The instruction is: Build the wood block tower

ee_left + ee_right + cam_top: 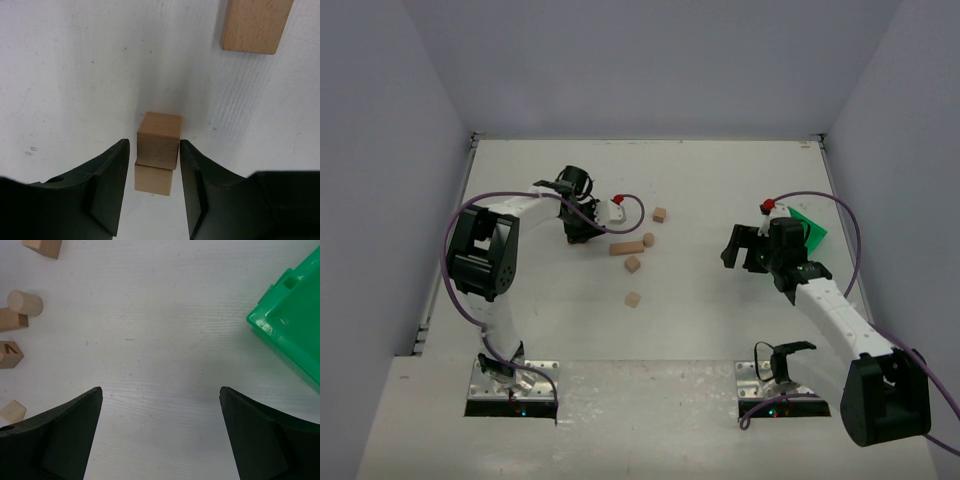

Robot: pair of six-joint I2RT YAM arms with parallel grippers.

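Observation:
In the left wrist view two tan cubes lie side by side on the table, slightly askew. My left gripper [154, 143] straddles one cube with its jaws narrowly open. The right finger [192, 170] is against the cube's side, and a thin strip of table shows at the left finger [112, 175]. The longer bar [255, 25] lies just beyond. From above, the left gripper [582, 232] mostly hides the two cubes. My right gripper [160, 390] stands wide open over bare table, holding nothing.
Loose blocks lie mid-table: the bar [627, 248], a cylinder [648, 239] and cubes [660, 214], [633, 264], [633, 299]. A green bin [810, 228] sits just behind the right gripper [745, 250] near the right wall, and its corner shows in the right wrist view.

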